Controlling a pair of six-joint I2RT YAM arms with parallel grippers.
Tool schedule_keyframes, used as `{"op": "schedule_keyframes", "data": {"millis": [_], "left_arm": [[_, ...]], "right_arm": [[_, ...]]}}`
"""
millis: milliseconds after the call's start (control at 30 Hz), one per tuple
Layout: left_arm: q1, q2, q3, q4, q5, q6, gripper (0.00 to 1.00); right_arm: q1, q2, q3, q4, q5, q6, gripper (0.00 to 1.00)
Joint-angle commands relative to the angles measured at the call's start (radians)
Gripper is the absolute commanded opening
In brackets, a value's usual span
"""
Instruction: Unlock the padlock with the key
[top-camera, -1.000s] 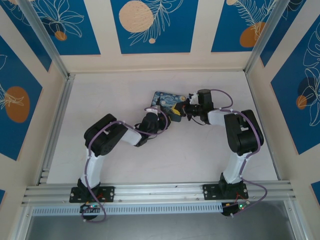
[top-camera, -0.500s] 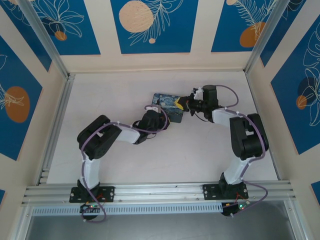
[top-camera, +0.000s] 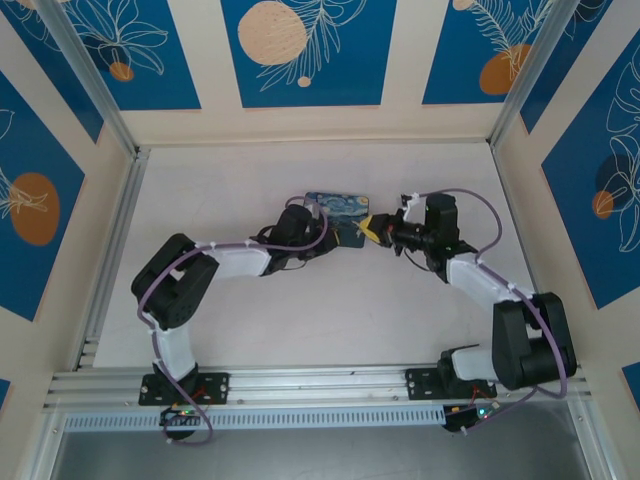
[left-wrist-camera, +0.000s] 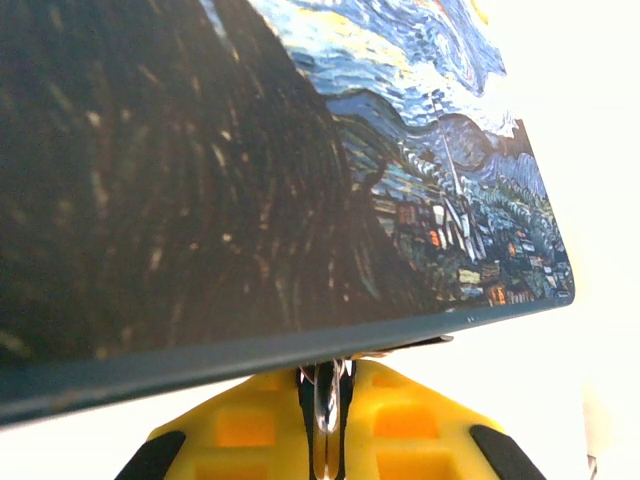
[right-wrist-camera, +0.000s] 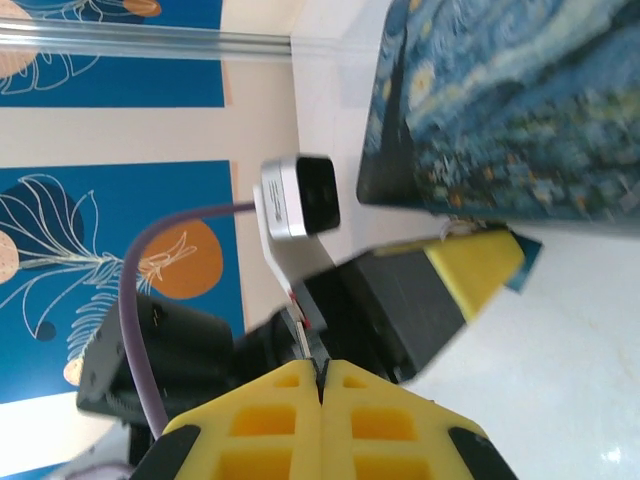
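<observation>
The blue-and-yellow painted tin (top-camera: 340, 206) lies mid-table with both grippers at its near edge. My left gripper (top-camera: 334, 236) reaches under that edge from the left. In the left wrist view its yellow fingers (left-wrist-camera: 420, 420) are shut on a thin silvery piece (left-wrist-camera: 326, 399), apparently the padlock's shackle. The tin (left-wrist-camera: 300, 150) hides the padlock's body. My right gripper (top-camera: 373, 228) faces it from the right. Its fingers (right-wrist-camera: 390, 415) are shut on the key (right-wrist-camera: 302, 338), a thin grey-brown strip that sticks out toward the left gripper's black body (right-wrist-camera: 400, 300).
The tin (right-wrist-camera: 510, 110) lies just beyond the right gripper's tip. The left arm's wrist camera (right-wrist-camera: 300, 195) is close in front of the key. White table (top-camera: 240, 320) lies open on the near side, and rails (top-camera: 110, 250) and patterned walls ring the workspace.
The right arm has swung its elbow out right and nearer, and its gripper has slid slightly toward me along the tin's edge. The left arm has stretched out, and its jaws have closed a little more.
</observation>
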Motion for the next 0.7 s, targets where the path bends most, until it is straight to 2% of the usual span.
{"op": "schedule_keyframes", "data": {"millis": [0,233,667], "left_arm": [[0.022,-0.044,0.033,-0.015,0.076,-0.051,0.0],[0.032,-0.053,0.036,0.038,0.131,-0.144,0.0],[0.044,-0.104,0.052,0.09,0.205,-0.251,0.0]], "right_arm": [[-0.005,-0.07,-0.072,-0.057,0.006,-0.019,0.0],[0.008,-0.063,-0.205,0.099,0.019,0.062,0.0],[0.046,-0.022,-0.277,0.259,0.097,0.122,0.0]]}}
